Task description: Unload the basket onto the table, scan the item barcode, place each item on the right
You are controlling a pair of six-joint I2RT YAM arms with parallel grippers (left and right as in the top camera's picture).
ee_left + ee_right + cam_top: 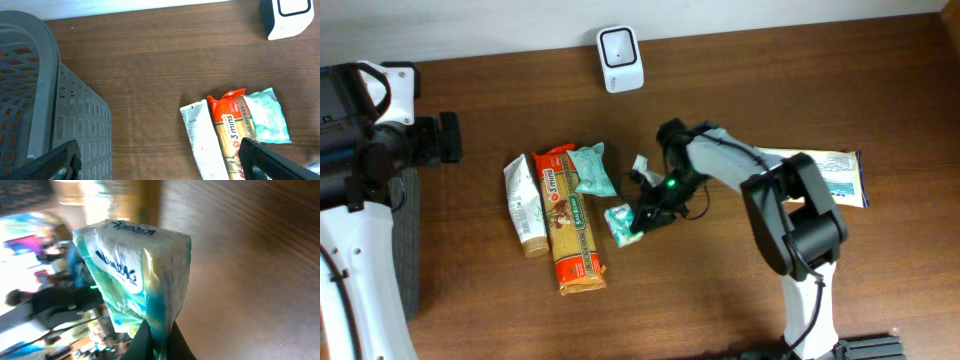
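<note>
Two arms share a brown wooden table [470, 320], with a grey plastic mesh basket [30, 90] at its left edge, under the left arm. The left gripper [448, 138] hangs there with its jaws spread wide and nothing between them, well apart from the goods. A long orange-red pasta packet [572, 230], a white tube-shaped pouch [523, 205] and a teal foil packet [590, 170] lie side by side mid-table; a blue-and-white flat packet [835, 175] sits to the right, partly under the right arm. The white box-shaped barcode scanner [620, 58] stands near the far edge. The right gripper [642, 218] is clamped on the small green-and-white tissue pack [135, 265], pinching one short end so the pack's long axis stands out from the fingers. From that pack the scanner lies toward the far edge and slightly left, so the right arm is the one to carry it. The teal packet sits just beside that line; bare wood opens straight ahead of the scanner's face.
</note>
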